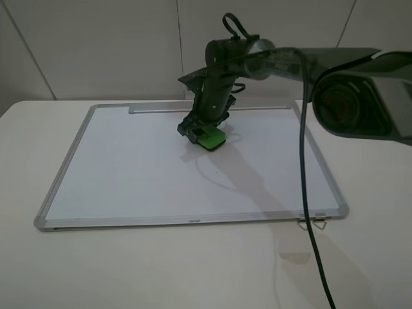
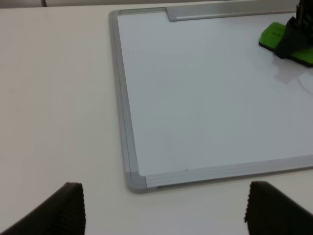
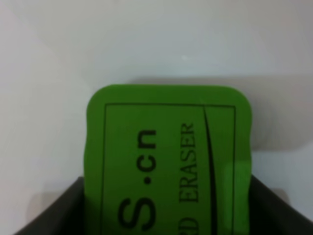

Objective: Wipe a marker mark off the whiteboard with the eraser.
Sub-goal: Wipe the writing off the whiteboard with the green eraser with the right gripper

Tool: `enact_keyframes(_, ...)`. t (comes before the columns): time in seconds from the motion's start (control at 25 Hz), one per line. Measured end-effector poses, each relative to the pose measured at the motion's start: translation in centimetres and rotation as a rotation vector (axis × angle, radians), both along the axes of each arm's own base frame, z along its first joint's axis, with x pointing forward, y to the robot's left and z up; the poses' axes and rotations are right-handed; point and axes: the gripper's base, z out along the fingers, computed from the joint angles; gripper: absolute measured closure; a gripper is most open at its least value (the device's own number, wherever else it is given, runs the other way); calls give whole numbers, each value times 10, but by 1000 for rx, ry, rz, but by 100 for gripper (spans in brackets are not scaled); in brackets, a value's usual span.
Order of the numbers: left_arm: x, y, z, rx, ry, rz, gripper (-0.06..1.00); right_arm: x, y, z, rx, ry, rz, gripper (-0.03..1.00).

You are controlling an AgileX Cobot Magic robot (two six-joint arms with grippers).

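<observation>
The whiteboard point(image 1: 129, 167) lies flat on the table, its grey tray strip point(image 1: 161, 109) along the far edge. The green eraser point(image 1: 210, 138) rests on the board near the far middle, and my right gripper point(image 1: 198, 131) is shut on it from above. Up close, the eraser point(image 3: 166, 147) fills the lower middle of the right wrist view, with dark fingers point(image 3: 54, 215) at both its sides. A thin dark curve, probably the shadow of the gripper's cable, peeks out just right of the eraser. My left gripper point(image 2: 164, 215) hangs open over the table, off the board's near-left corner point(image 2: 137, 181).
The right arm point(image 1: 360, 90) and its black cable point(image 1: 308, 193) stretch over the board's right side. Small metal clips point(image 1: 312, 223) sit at the near-right corner. A tiny dark dot point(image 1: 217, 171) lies mid-board. Pale table point(image 1: 161, 270) surrounds the board.
</observation>
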Motion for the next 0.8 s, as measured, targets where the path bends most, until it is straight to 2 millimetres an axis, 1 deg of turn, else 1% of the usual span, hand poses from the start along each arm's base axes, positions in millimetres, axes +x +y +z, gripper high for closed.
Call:
enact_keyframes(0.04, 0, 0, 0, 0, 0, 0, 26, -3, 4, 0, -3, 4, 15, 37)
enact_keyframes(0.12, 0, 0, 0, 0, 0, 0, 26, -15, 21, 0, -10, 15, 57, 37)
enact_keyframes(0.24, 0, 0, 0, 0, 0, 0, 26, -38, 51, 0, -14, 19, 135, 37)
enact_keyframes(0.36, 0, 0, 0, 0, 0, 0, 26, -52, 68, 1, -22, 20, 182, 37)
enact_keyframes(0.52, 0, 0, 0, 0, 0, 0, 26, -51, 66, 1, -27, 21, 187, 37)
enact_keyframes(0.64, 0, 0, 0, 0, 0, 0, 26, -44, 57, 1, -27, 24, 178, 37)
enact_keyframes(0.76, 0, 0, 0, 0, 0, 0, 26, -27, 34, 1, -28, 24, 122, 37)
enact_keyframes(0.8, 0, 0, 0, 0, 0, 0, 26, -16, 18, 1, -28, 24, 86, 37)
